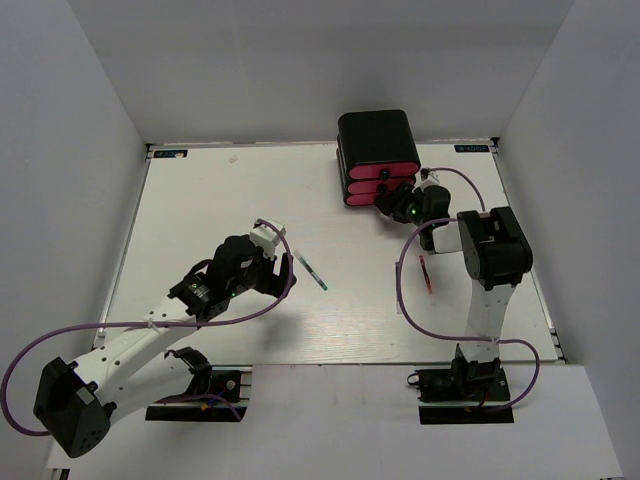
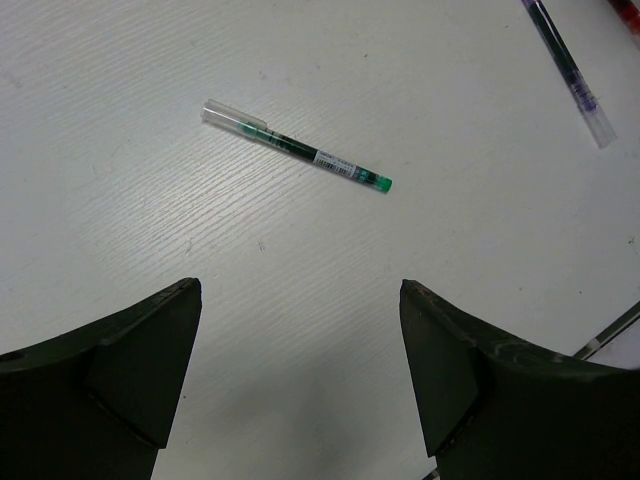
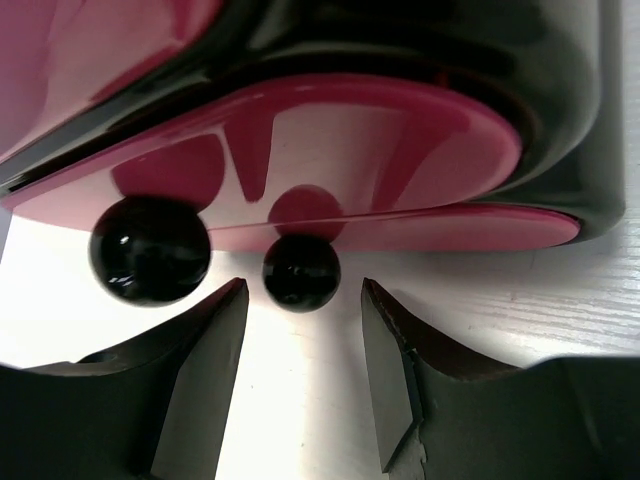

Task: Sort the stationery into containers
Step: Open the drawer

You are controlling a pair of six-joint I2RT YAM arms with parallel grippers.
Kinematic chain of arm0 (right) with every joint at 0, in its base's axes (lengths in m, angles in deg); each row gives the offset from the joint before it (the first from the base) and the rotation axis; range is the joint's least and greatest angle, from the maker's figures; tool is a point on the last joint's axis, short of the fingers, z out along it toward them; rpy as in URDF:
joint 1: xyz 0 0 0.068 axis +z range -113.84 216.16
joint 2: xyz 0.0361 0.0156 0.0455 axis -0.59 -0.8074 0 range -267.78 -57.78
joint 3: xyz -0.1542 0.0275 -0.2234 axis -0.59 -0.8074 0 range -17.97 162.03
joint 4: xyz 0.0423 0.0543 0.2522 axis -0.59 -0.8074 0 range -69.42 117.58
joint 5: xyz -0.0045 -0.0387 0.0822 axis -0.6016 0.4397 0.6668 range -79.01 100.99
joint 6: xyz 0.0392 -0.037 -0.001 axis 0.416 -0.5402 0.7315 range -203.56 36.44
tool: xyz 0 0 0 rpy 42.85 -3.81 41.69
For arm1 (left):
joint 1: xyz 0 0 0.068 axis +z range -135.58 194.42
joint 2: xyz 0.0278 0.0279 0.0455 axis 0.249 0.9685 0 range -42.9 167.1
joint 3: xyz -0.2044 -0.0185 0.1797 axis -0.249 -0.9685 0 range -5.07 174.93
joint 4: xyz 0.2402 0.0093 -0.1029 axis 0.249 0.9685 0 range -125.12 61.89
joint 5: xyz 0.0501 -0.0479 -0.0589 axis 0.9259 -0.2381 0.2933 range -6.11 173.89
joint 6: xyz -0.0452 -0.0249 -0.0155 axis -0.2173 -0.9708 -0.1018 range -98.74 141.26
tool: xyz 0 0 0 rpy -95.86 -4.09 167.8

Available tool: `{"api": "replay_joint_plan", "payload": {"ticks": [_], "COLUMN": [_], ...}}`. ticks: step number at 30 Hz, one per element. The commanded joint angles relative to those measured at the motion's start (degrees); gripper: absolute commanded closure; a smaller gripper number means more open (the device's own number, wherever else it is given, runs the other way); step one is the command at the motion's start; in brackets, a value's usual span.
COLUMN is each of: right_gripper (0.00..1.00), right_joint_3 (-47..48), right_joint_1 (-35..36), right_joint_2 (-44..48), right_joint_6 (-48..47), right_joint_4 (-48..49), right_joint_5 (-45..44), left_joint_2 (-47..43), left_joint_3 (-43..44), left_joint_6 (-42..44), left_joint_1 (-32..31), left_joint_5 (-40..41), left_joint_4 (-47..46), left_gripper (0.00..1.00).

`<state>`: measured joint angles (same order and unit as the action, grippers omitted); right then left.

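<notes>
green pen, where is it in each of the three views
top external: green pen lies slantwise near the middle of the picture, right of the left arm.
left wrist: upper middle, beyond the open left gripper.
right wrist: not in it.
shared landmark: the white table.

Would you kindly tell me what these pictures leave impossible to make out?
Drawer contents: top and right wrist views, hidden behind the pink drawer fronts.
Second pen: left wrist view, cut off by the top edge.
Red object: same view, only a sliver at the corner.
Red pen: top view, too small to tell cap from tip.
</notes>
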<state>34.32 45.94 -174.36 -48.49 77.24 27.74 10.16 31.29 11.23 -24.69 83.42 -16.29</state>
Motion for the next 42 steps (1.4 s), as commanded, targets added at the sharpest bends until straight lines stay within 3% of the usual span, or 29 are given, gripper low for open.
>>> {"api": "replay_joint_plan", "payload": {"ticks": [1,8,12,16,19,25,27,31,32,33,34,38,42], "right_gripper": [0.45,0.45,0.54,0.72,0.74,0.74,0.70,0.48,0.40,0.25,0.21,0.19,0.21], "right_joint_3": [2.55,3.69,4.75,2.56,-0.50,-10.44,-13.08,-15.29,-15.29,-15.12,-15.03,-17.83,-21.25], "right_joint_1": [0.06,-0.11,-0.11,-0.03,-0.29,-0.29,-0.38,-0.64,-0.64,-0.81,-0.82,-1.96,-3.18], "right_joint_2": [-1.11,-4.19,-5.07,-4.28,-2.26,5.38,7.66,10.13,10.31,10.66,11.10,15.57,22.17], "right_joint_6": [0.96,3.16,3.95,3.87,3.34,1.85,1.23,0.00,-0.09,-0.18,-0.09,-0.61,-3.86], "right_joint_4": [2.71,5.17,5.79,7.19,7.55,7.81,7.72,6.23,5.10,4.65,4.30,1.75,-3.78], "right_joint_5": [-1.55,-0.15,0.47,0.39,0.56,2.58,2.85,3.20,3.11,3.28,4.07,6.09,8.55], "left_joint_2": [-0.32,0.20,0.73,0.73,2.13,4.07,4.77,8.88,10.21,11.53,13.02,21.88,26.91], "left_joint_3": [0.73,0.73,0.73,0.73,0.20,-4.26,-6.12,-6.05,-5.17,-2.72,-1.39,7.21,10.22], "left_joint_6": [0.53,0.53,0.53,0.53,-1.66,-14.04,-19.39,-27.22,-28.29,-29.34,-31.01,-36.63,-42.44], "left_joint_1": [-0.17,-0.17,-0.17,-0.17,-0.17,-0.17,-0.17,-0.70,-0.70,-0.70,-0.70,-1.22,-1.23], "left_joint_5": [-0.15,-0.15,-0.15,-0.15,-0.67,-1.19,-1.90,-0.50,1.33,2.04,2.57,7.23,9.52], "left_joint_4": [-0.90,-0.90,-0.90,-0.90,-1.95,-8.61,-13.89,-16.46,-15.93,-14.28,-13.30,-4.71,-0.82], "left_gripper": [0.10,0.10,0.10,0.10,0.10,0.10,0.08,0.03,0.01,0.01,0.01,0.00,0.00]}}
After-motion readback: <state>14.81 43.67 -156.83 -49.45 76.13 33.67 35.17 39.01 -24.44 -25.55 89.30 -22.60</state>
